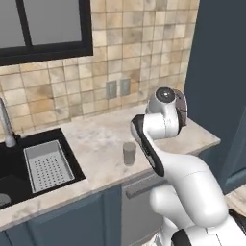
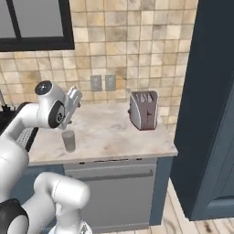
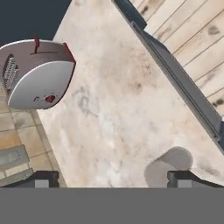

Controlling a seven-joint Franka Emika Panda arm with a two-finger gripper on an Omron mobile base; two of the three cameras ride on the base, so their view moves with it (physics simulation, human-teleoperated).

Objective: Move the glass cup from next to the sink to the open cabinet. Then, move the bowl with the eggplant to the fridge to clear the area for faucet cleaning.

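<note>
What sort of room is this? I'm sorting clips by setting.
A home kitchen, rendered: a black sink set in a marble counter, a toaster against the tiled wall, and blue-grey base cabinets below.

A beige stone-tiled wall (image 1: 139,43) is seen behind the pale marbled counter (image 2: 114,132). A black-framed window (image 1: 45,29) and two grey wall outlets (image 2: 103,82) are set into it. Light wooden plank floor (image 2: 183,219) is laid below.

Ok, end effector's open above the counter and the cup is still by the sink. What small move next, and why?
Probably shift the end effector sideways to centre it over the cup, then lower. In the hand view the cup sits off toward one fingertip, not between the two. The jaws stand wide and hold nothing, and the cup stands upright on the counter right of the sink.
</note>
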